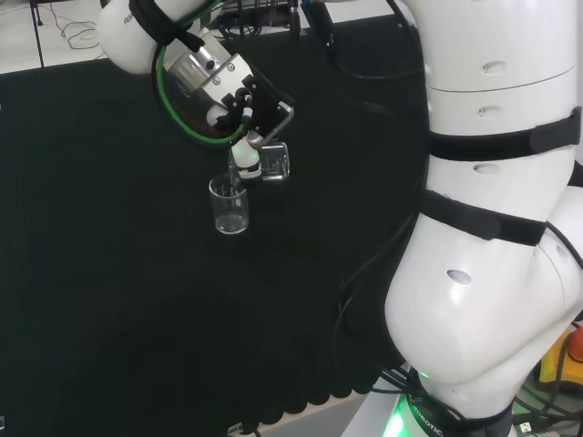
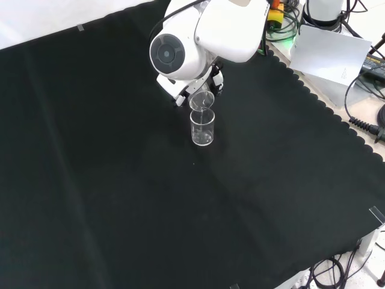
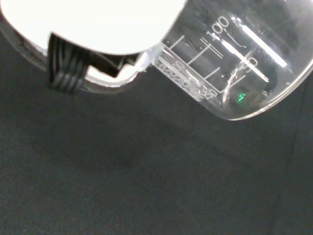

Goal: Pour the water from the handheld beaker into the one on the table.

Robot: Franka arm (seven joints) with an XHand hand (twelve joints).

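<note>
Tipping hard over the standing beaker [image 1: 229,206], the held beaker [image 1: 274,162] lay nearly on its side in the hand [image 1: 244,107], whose fingers were curled round the glass. In the head view its mouth pointed toward the rim of the beaker on the tabletop [image 1: 109,273]; in the front view the two overlapped, the held one just above and behind the other.

And the danger was plain: the lower beaker had a narrow mouth, and if the lip of the tilted glass sat a shade off its rim, the stream would likely run down the outside and soak the black cloth. A touch lower and glass could knock glass, and the light beaker looked easy to tip or shove aside.

Much was hard to make out. Whether any water was flowing, or how much sat in either beaker, could not be told; clear glass on black gave almost nothing away. In the wrist view the printed scale on the held beaker showed close up, but no clear waterline. The arm's big white link [image 2: 198,45] stood before most of the hand in the front view.
</note>
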